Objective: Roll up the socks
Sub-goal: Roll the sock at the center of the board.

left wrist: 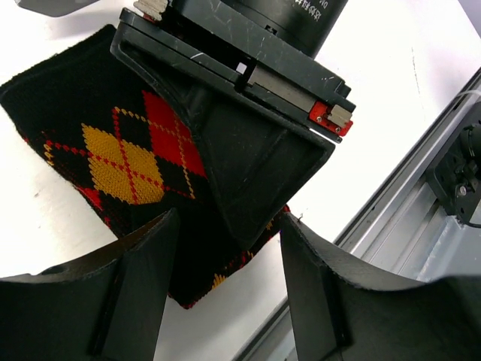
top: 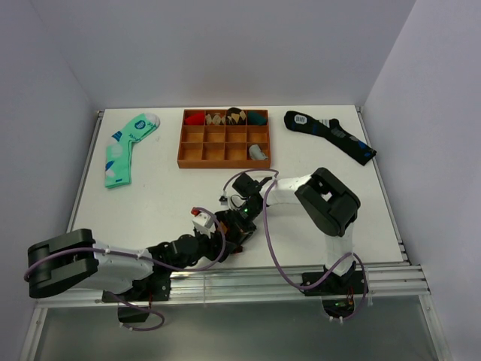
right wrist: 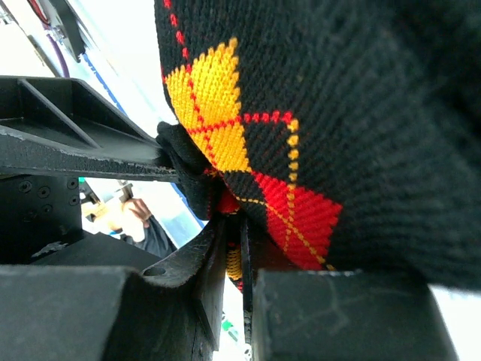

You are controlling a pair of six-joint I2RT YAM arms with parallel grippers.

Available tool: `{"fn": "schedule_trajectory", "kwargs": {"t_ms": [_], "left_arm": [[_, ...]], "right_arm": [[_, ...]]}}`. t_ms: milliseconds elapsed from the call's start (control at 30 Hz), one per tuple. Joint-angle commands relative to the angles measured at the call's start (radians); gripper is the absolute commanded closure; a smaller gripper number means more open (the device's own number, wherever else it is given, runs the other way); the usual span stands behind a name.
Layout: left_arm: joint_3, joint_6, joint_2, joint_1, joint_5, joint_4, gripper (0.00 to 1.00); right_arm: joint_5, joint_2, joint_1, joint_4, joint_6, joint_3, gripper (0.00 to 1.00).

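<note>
R gripper [right wrist: 239,233], pinching the argyle sock [left wrist: 113,150], fills the gap btwn L gripper's [left wrist: 229,222] spread fingers [left wrist: 143,286]: no way thru there. Rail [left wrist: 421,218] runs near sock's near edge. Bare table [top: 165,199] btwn grippers and tray [top: 224,163] gives room; mint sock [top: 122,149] far L, navy sock [top: 331,134] far R.
</note>
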Motion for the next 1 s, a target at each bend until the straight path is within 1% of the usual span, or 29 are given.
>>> {"fn": "schedule_trajectory", "kwargs": {"t_ms": [0,167,533,700,967], "left_arm": [[0.003,0.030,0.054,0.015,-0.013,0.065,0.37],[-0.018,0.026,0.084,0.015,0.007,0.120,0.38],[-0.018,0.014,0.135,0.015,0.014,0.141,0.41],[-0.017,-0.008,0.124,0.015,-0.013,0.104,0.42],[0.014,-0.034,0.129,0.017,-0.054,0.018,0.48]], "right_arm": [[0.154,0.020,-0.014,-0.075,-0.051,-0.039,1.00],[0.138,0.008,-0.039,-0.064,-0.041,-0.042,1.00],[0.105,-0.007,-0.063,-0.006,0.001,-0.066,0.99],[0.088,-0.030,-0.068,0.046,0.025,-0.100,0.97],[0.097,-0.087,-0.069,0.110,0.059,-0.155,0.88]]}}
